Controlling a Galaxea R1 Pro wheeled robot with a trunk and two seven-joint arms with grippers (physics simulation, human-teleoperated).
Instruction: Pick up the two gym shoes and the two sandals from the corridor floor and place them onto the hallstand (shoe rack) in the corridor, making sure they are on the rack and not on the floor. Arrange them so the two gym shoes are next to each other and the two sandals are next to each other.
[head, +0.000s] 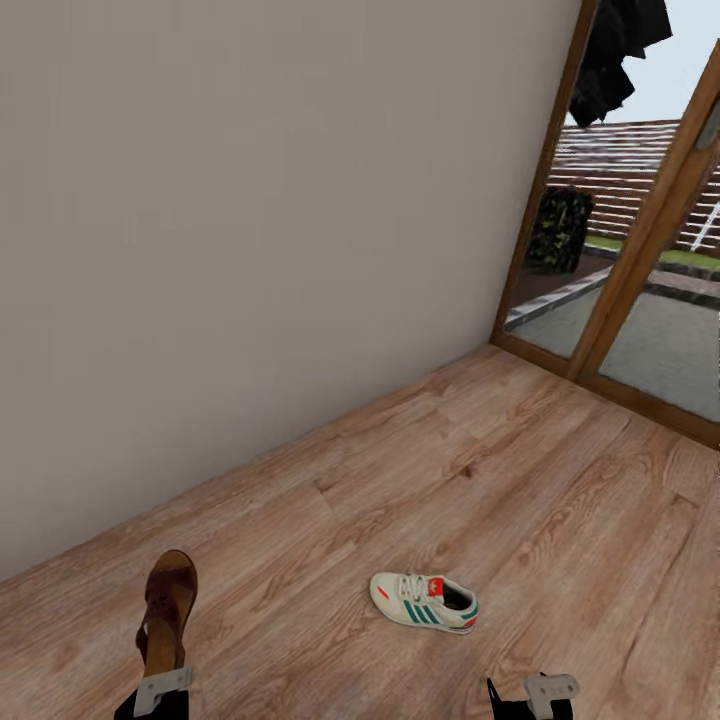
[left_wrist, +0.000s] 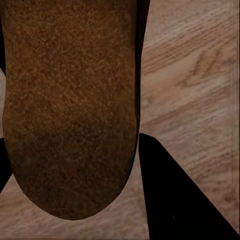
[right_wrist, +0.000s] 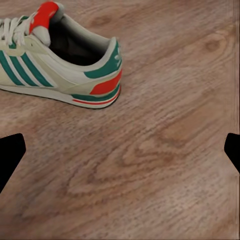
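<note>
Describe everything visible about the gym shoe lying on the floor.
The gym shoe is a cream lace-up sneaker with teal side stripes, a teal heel panel, a red-orange tongue tab and heel accent, white laces and a dark inside. It stands upright on its sole on the wood-plank floor, alone, toe toward the wall. Nothing touches it; the right hand hovers open just short of its heel.
</note>
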